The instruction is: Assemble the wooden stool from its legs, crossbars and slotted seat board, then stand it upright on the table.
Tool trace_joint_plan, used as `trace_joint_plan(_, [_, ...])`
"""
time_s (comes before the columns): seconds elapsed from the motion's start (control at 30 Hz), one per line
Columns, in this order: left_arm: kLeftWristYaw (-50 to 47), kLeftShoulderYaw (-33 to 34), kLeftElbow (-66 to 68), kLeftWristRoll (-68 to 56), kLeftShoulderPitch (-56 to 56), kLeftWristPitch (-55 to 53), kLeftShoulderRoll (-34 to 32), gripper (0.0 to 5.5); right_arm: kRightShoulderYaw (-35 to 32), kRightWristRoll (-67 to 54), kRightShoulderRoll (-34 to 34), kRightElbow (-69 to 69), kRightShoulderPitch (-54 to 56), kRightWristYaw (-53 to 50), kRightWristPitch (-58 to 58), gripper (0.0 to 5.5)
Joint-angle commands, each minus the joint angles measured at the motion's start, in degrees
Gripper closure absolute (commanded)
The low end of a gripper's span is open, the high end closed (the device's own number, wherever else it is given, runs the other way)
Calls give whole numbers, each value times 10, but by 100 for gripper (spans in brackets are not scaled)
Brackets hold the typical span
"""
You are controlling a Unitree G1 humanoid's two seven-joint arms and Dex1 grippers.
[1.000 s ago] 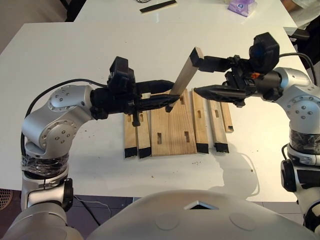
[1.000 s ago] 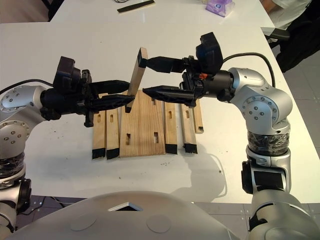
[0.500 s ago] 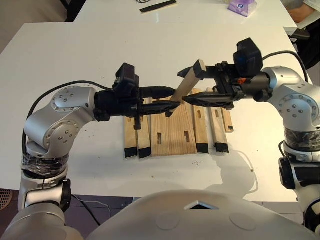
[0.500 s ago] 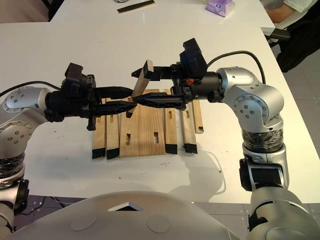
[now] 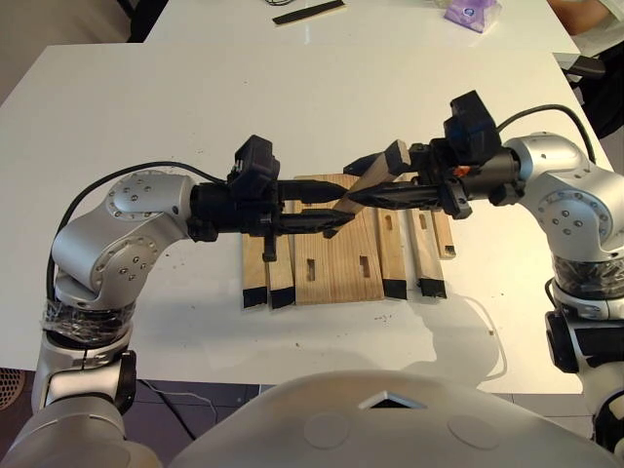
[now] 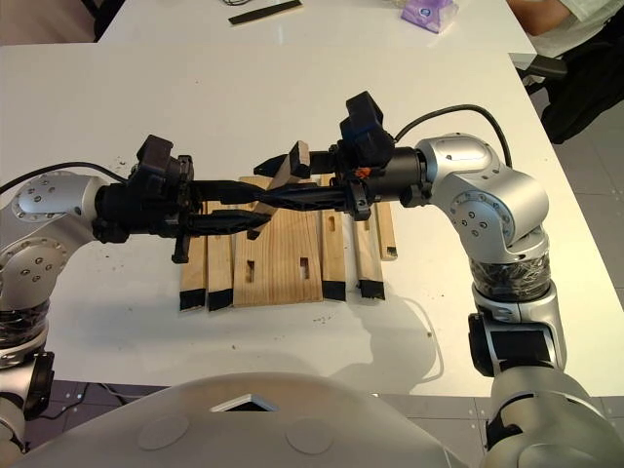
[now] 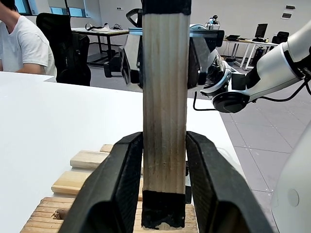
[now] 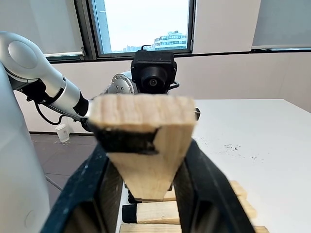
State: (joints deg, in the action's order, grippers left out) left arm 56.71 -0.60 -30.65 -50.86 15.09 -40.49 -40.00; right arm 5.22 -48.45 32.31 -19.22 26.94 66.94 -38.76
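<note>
Wood, pale and straight-grained with black-painted ends, is forming a rectangular leg hanging tilted over the slotted seat board, the left gripper and right gripper each clamping it from opposite sides. Board and flat slats are lying side by side on a smooth white table in a windowed office.

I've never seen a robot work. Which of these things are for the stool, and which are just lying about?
For the stool: pale wooden stick with a black end, clamped by the left gripper and right gripper; flat slotted seat board; black-tipped wooden slats either side of it.
Lying about: black flat strip; purple packet, both on the far table.
</note>
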Motion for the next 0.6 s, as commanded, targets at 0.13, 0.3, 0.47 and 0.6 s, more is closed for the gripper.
trace_joint_plan(0.13, [-36,21,26,-11,24,-23,3,359,1,14,12,1,-13,9,7,420])
trace_joint_plan(0.3, [-64,22,31,12,12,0,18,280,-11,23,9,10,-4,-6,14,420])
trace_joint_plan(0.47, [-66,50,77,57,-28,48,14,274,-40,48,51,23,3,-5,23,420])
trace_joint_plan(0.6, [-100,56,78,107,-89,90,36,274,-47,110,141,30,-37,48,63,420])
